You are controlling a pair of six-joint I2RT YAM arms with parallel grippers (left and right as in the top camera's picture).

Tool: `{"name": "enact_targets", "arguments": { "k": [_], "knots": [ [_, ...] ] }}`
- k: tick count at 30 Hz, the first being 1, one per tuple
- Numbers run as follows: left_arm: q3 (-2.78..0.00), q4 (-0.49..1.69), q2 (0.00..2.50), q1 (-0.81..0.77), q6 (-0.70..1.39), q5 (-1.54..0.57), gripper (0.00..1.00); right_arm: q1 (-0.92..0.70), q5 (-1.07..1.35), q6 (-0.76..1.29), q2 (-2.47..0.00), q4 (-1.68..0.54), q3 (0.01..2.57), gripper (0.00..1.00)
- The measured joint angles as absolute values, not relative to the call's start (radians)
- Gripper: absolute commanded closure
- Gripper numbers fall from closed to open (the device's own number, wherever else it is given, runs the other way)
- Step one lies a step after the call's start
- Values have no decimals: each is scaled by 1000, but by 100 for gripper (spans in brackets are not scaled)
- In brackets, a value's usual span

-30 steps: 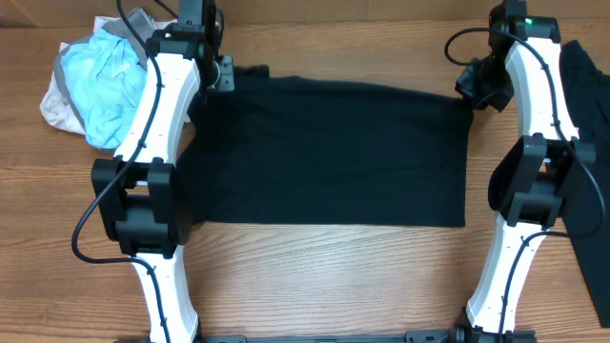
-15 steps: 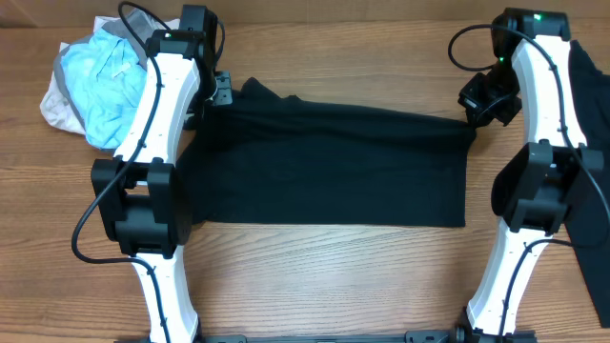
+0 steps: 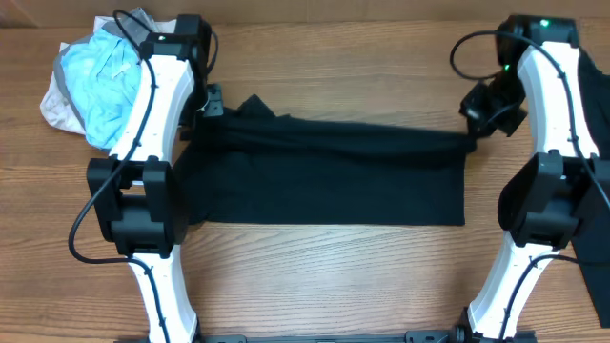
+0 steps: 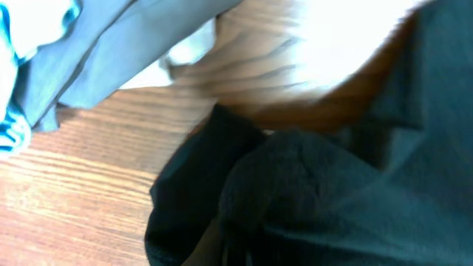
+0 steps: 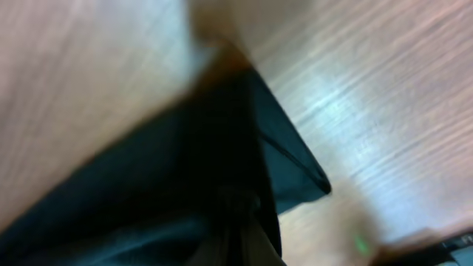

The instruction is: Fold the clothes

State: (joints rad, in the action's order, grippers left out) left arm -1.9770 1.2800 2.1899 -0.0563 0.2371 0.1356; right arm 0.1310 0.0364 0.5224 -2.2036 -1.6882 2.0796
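**Far corners gripped**

Your clothes (image 3: pixel 324 181) lie mid-table, near edge flat at 6 o'clock. The left gripper (image 3: pixel 215 101) at 10 o'clock and right gripper (image 3: pixel 475 131) at 2 o'clock each clamp a far corner. Bare table (image 3: pixel 334 276) wood shows at 12 and 6; the blue bundle (image 3: pixel 95 81) sits at 10.

Overhead straight down, wrist views close, sharing black garment (image 3: pixel 324 176)

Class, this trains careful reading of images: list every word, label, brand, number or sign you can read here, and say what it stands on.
No text can be read in any view.
black garment: no print or tag shows.
light-blue bundle: no lettering shows.
green light: a lamp only, no sign.
Both wrist views are too blurred to show any text.
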Motion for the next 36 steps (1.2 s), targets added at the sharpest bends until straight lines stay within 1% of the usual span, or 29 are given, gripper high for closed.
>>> {"name": "enact_targets", "arguments": {
  "k": [2,3,4,5,7,8,10,11,12,13,14,15,17,19,29,36],
  "knots": [
    [-1951,1280,2190,-43,237,135,92,131,36,519,-2204,-1684,2040,96],
    [-1937,1281,2190,-37,237,135,86,131,36,519,-2204,-1681,2028,96],
    [-1923,1283,2190,-33,236,135,74,131,35,520,-2204,-1678,2022,96],
    [-1907,1288,2190,-30,235,136,72,131,28,520,-2204,-1676,2021,96],
    [-1884,1293,2190,-25,236,136,72,133,10,521,-2204,-1676,2021,96],
    [-1876,1296,2190,-24,236,136,69,135,1,521,-2204,-1676,2021,96],
    [-1866,1309,2190,-23,234,139,50,143,-17,521,-2204,-1676,2021,95],
    [-1864,1316,2190,-23,233,140,33,150,-26,521,-2204,-1676,2021,93],
    [-1864,1321,2190,-24,231,140,0,159,-33,522,-2204,-1676,2021,83],
    [-1864,1325,2190,-24,233,142,0,168,-37,527,-2204,-1677,2021,61],
    [-1864,1330,2190,-24,233,144,0,180,-43,527,-2204,-1679,2021,22],
    [-1864,1335,2190,-24,234,144,0,189,-49,524,-2204,-1682,2021,14],
    [-1864,1337,2190,-24,234,144,0,210,-59,522,-2204,-1693,2021,9],
    [-1864,1336,2190,-24,234,142,0,221,-68,519,-2204,-1695,2021,0],
    [-1911,1312,2189,-26,226,99,0,213,-36,492,-2204,-1649,2021,0],
    [-1987,1189,2143,-81,136,-78,0,198,42,436,-2204,-1607,2021,0]
  ]
}}
